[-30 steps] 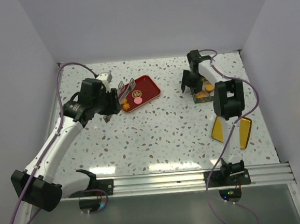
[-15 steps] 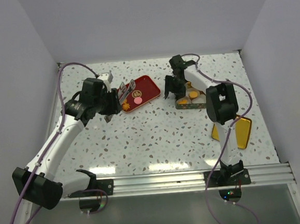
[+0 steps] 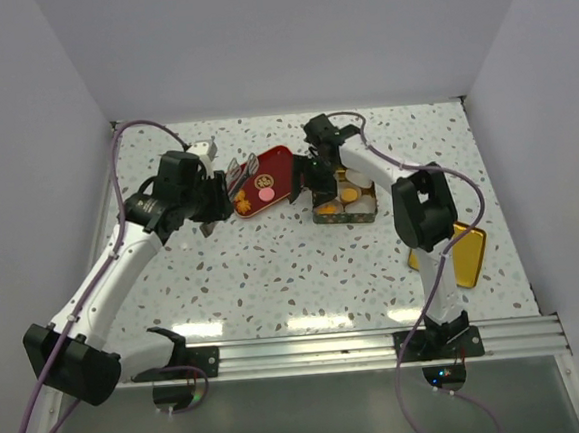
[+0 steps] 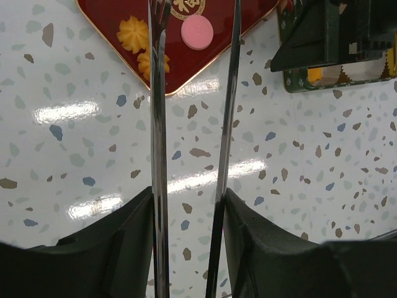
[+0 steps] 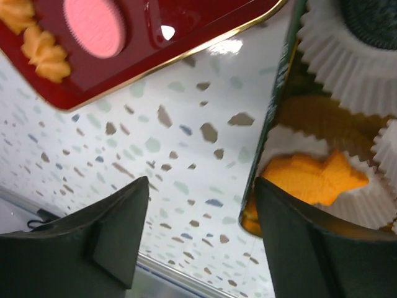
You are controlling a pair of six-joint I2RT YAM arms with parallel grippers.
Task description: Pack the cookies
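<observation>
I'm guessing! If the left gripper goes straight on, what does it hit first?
Probably the red tray: the left gripper holds tongs pointing at it, the pink cookie between their blades. Height above it is unclear.

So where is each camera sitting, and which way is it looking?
Top camera: up high behind the arms, looking down on the table; the left arm and right arm show.
Left wrist: on the left arm, looking down along the tongs to the red tray; the left fingers show.
Right wrist: over the tray and tin; the right fingers show.
Both wrist views share the pink cookie.
</observation>
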